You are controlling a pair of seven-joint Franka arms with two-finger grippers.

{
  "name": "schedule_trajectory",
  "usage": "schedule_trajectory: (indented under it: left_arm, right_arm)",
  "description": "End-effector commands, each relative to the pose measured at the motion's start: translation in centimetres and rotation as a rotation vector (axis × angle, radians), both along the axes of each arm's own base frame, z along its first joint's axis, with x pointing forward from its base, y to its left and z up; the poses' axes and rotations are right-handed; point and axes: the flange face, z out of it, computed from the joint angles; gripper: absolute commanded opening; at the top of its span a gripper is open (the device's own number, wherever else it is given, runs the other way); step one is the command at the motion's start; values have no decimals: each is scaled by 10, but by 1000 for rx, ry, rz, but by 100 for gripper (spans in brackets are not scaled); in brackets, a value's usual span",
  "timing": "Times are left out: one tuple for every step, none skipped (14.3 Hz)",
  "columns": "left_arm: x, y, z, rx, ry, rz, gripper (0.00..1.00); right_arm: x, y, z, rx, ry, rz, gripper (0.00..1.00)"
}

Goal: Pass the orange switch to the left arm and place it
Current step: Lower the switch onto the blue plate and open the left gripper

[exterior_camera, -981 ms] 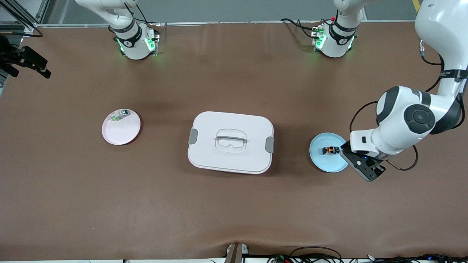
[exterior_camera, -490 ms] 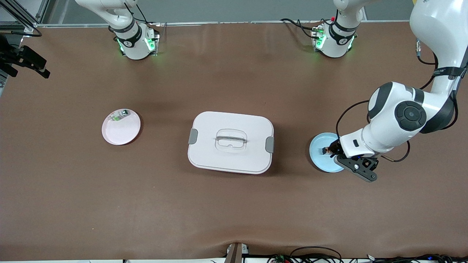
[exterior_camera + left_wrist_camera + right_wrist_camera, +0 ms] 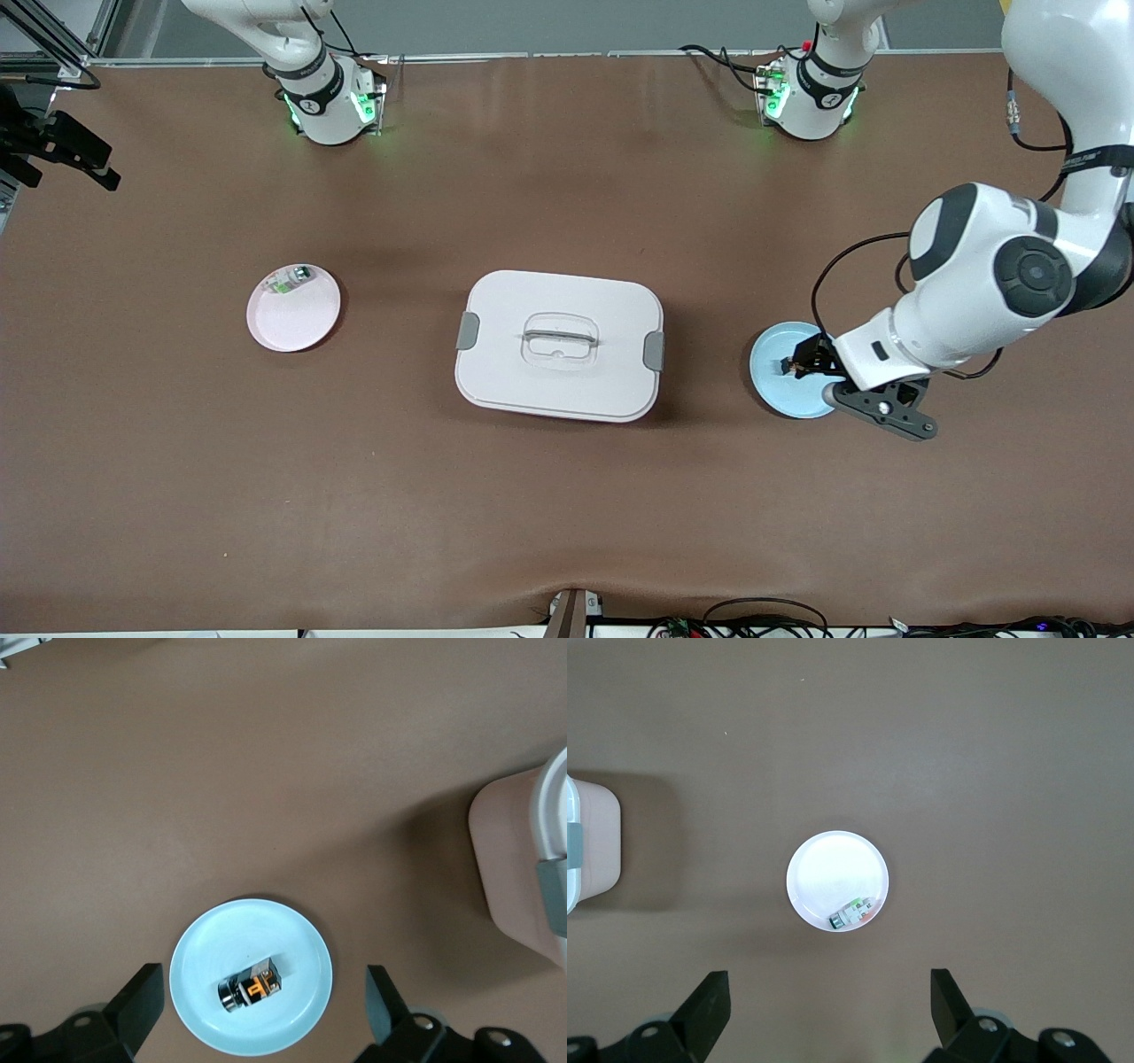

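Retreat step: left gripper (image 3: pixel 257 1014) is rising, jaws apart and empty, over the orange switch (image 3: pixel 251 985) lying in the blue plate (image 3: pixel 772 390) beside the box (image 3: pixel 559 345) at the left arm's end, having let it go, while right gripper (image 3: pixel 824 1014) is waiting, jaws apart, above the pink plate (image 3: pixel 824 868).

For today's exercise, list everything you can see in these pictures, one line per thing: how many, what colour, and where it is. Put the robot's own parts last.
Table: one, brown, under everything.
Box: one, white with grey latches, mid-table between the plates.
Blue plate: one, light blue, toward the left arm's end.
Orange switch: one, black with orange face, on the blue plate.
Pink plate: one, pale pink, toward the right arm's end.
White-and-green piece: one, on the pink plate, at its rim.
Left gripper: one, black, jaws open, over the blue plate.
Right gripper: one, black, jaws open, above the table near the pink plate.
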Motion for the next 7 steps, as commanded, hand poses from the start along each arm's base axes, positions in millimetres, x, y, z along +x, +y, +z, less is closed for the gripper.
schedule_trajectory:
  left_arm:
    - [2,12,32,-6,31,34,100]
    - [3,17,47,-4,35,65,100]
    - [2,20,53,1,49,107,100]
    - [0,21,55,7,71,144,100]
    - [-5,18,71,6,60,177,100]
    - [-11,17,84,-10,68,228,100]
    - [-15,18,88,-23,92,274,100]
  right_arm:
    - [5,-2,5,7,2,-12,100]
    - [5,-3,7,7,-2,-14,100]
    - [5,-3,7,7,-2,-14,100]
    - [5,-3,7,7,-2,-14,100]
    - [6,-3,5,7,1,-14,100]
    - [6,-3,7,7,-2,-14,100]
    - [6,-3,7,7,-2,-14,100]
